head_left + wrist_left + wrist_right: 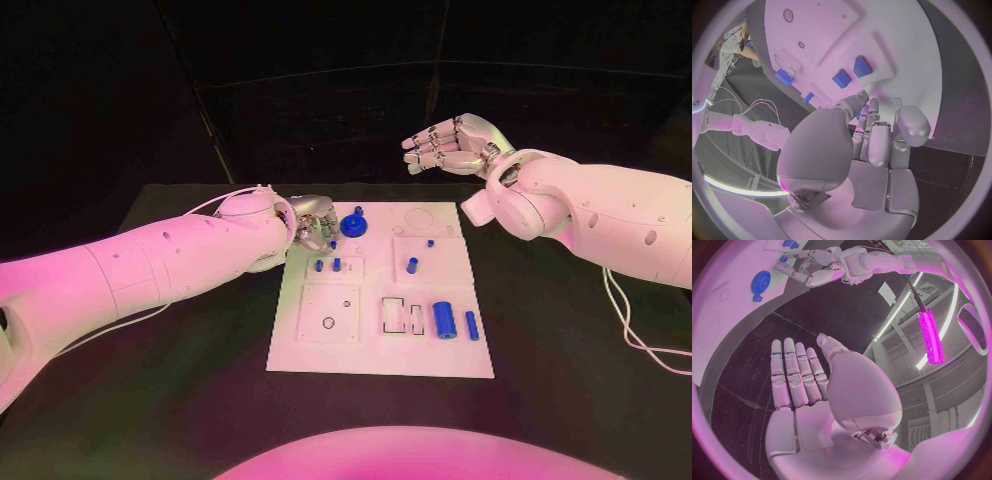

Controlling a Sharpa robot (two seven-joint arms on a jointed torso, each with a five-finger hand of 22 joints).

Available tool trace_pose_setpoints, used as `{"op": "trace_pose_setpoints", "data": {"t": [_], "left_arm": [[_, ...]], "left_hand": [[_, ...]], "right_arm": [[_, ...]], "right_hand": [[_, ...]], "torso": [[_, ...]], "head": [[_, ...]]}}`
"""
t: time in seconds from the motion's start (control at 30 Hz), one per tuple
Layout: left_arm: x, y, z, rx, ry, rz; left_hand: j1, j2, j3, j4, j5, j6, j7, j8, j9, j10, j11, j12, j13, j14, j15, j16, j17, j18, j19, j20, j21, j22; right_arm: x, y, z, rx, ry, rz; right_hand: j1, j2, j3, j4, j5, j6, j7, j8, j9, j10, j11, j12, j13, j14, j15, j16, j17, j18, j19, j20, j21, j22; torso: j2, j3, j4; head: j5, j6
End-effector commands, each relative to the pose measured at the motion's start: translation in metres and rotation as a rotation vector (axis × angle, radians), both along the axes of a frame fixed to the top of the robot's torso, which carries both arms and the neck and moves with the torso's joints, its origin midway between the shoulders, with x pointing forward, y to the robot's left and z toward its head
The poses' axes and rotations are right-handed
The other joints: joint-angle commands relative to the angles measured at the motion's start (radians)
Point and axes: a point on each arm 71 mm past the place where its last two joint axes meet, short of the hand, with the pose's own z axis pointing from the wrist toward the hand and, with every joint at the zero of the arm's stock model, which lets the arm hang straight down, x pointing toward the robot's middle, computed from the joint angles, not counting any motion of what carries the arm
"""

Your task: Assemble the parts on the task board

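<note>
Left hand (307, 229) at the far left corner of the task board (382, 355); right hand (450, 142) raised off the board, holding nothing.

Head view: white task board lies mid-table on the black table (188, 400); left hand's fingers are curled down over the board's far left corner, just beside a blue gear (352, 224); whether they pinch a part I cannot tell, the fingertips being hidden; left wrist view shows the fingers (878, 145) close together, tips down at the board surface; right hand is above and beyond the board's far right corner, fingers apart, lightly bent; right wrist view shows its fingers (795, 375) side by side, straight, grasping nothing; small blue pegs (336, 265) stand near board centre-left; another blue peg (413, 265) at centre; a larger blue cylinder (444, 318) and a slim blue pin (470, 324) lie at the near right.
</note>
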Motion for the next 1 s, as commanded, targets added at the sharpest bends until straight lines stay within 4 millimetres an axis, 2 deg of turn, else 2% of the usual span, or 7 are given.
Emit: {"op": "trace_pose_setpoints", "data": {"t": [0.03, 0.43, 0.53, 0.7, 0.77, 0.9, 1.0], "left_arm": [[0.001, 0.001, 0.001, 0.0, -0.001, 0.006], [0.001, 0.012, 0.001, 0.009, 0.001, 0.029], [0.0, 0.021, 0.001, 0.002, 0.005, 0.047], [0.0, 0.037, 0.006, -0.03, -0.009, 0.08], [0.0, 0.042, 0.009, -0.063, -0.02, 0.091], [-0.003, 0.052, 0.017, -0.206, -0.045, 0.116], [-0.007, 0.059, 0.023, -0.369, -0.028, 0.142]], "left_hand": [[-0.012, -0.004, 0.006, 0.001, 0.005, -0.014, 0.003, -0.009, -0.001, 0.006, 0.002, -0.006, 0.002, 0.001, 0.002, -0.005, -0.002, -0.01, -0.004, 0.001, 0.005, 0.002], [-0.014, -0.007, 0.006, 0.001, 0.005, -0.019, 0.005, -0.014, 0.0, 0.004, 0.004, -0.01, 0.002, 0.0, 0.003, -0.006, -0.003, -0.011, -0.004, 0.001, 0.005, 0.003], [-0.016, -0.012, 0.003, 0.001, 0.005, -0.019, 0.006, -0.015, 0.001, 0.003, 0.004, -0.012, 0.002, 0.0, 0.004, -0.006, -0.004, -0.011, -0.005, 0.002, 0.004, 0.003], [-0.014, -0.01, 0.004, -0.001, 0.005, -0.006, 0.006, -0.01, 0.004, 0.008, 0.004, -0.012, 0.004, 0.0, 0.004, -0.005, -0.005, -0.011, -0.005, 0.002, 0.004, 0.004], [-0.01, -0.006, 0.007, -0.003, 0.005, 0.011, 0.005, -0.002, 0.007, 0.019, 0.003, -0.008, 0.007, 0.001, 0.003, -0.003, -0.002, -0.011, -0.004, 0.002, 0.006, 0.007], [-0.014, -0.004, 0.005, -0.002, 0.005, 0.053, 0.001, 0.019, 0.012, 0.038, 0.002, -0.001, 0.012, 0.001, 0.003, -0.003, -0.006, -0.009, -0.007, 0.001, -0.002, 0.002], [-0.019, -0.001, 0.002, 0.001, 0.005, 0.067, 0.003, 0.025, 0.013, 0.043, 0.003, 0.001, 0.014, 0.001, 0.003, -0.003, -0.007, -0.005, -0.013, 0.002, -0.02, -0.013]], "right_arm": [[0.0, 0.001, 0.002, 0.007, -0.005, 0.008], [0.0, -0.006, -0.001, -0.041, 0.014, -0.003], [0.0, -0.011, -0.002, -0.098, 0.01, -0.007], [-0.002, -0.022, -0.005, -0.243, -0.012, -0.009], [-0.004, -0.025, -0.006, -0.306, -0.023, -0.007], [-0.009, -0.032, -0.008, -0.458, -0.052, 0.002], [-0.014, -0.034, -0.008, -0.565, -0.081, 0.009]], "right_hand": [[-0.008, -0.001, 0.004, 0.0, 0.005, 0.003, 0.024, -0.004, -0.001, -0.004, 0.005, 0.007, -0.001, 0.01, 0.0, -0.004, -0.001, 0.011, 0.007, 0.003, -0.002, -0.001], [-0.008, -0.006, 0.008, -0.01, -0.008, 0.004, 0.021, -0.004, 0.0, -0.002, 0.001, 0.012, -0.001, 0.043, -0.007, 0.006, 0.002, 0.013, 0.036, -0.004, 0.0, -0.002], [-0.002, -0.01, 0.013, -0.025, -0.019, 0.019, 0.009, 0.002, 0.001, 0.011, -0.014, 0.017, -0.002, 0.125, -0.033, 0.039, 0.015, 0.015, 0.102, -0.031, 0.034, 0.013], [0.013, -0.015, 0.018, -0.064, -0.033, 0.102, -0.036, 0.03, 0.008, 0.105, -0.061, 0.025, 0.0, 0.381, -0.111, 0.167, 0.092, 0.014, 0.29, -0.119, 0.188, 0.094], [0.014, -0.016, 0.025, -0.076, -0.032, 0.133, -0.05, 0.036, 0.008, 0.147, -0.08, 0.02, 0.001, 0.453, -0.131, 0.219, 0.129, 0.013, 0.333, -0.143, 0.249, 0.129], [0.001, -0.028, 0.061, -0.102, -0.032, 0.174, -0.068, 0.024, 0.002, 0.209, -0.098, -0.03, 0.002, 0.474, -0.154, 0.41, 0.271, 0.006, 0.35, -0.165, 0.385, 0.221], [-0.01, -0.028, 0.095, -0.117, -0.027, 0.192, -0.072, 0.012, 0.002, 0.238, -0.104, -0.063, 0.005, 0.488, -0.156, 0.68, 0.532, 0.007, 0.333, -0.167, 0.471, 0.283]], "torso": [[0.0, 0.0, -0.0007], [-0.001, -0.0003, 0.0007], [-0.001, -0.0008, 0.0011], [-0.001, -0.0016, 0.0009], [-0.002, -0.0012, -0.0003], [-0.002, -0.0017, 0.0], [-0.002, -0.0028, 0.0003]], "head": [[0.0, 0.001], [-0.006, 0.002], [-0.007, 0.002], [-0.008, 0.007], [-0.007, 0.009], [-0.017, 0.017], [-0.028, 0.023]]}}
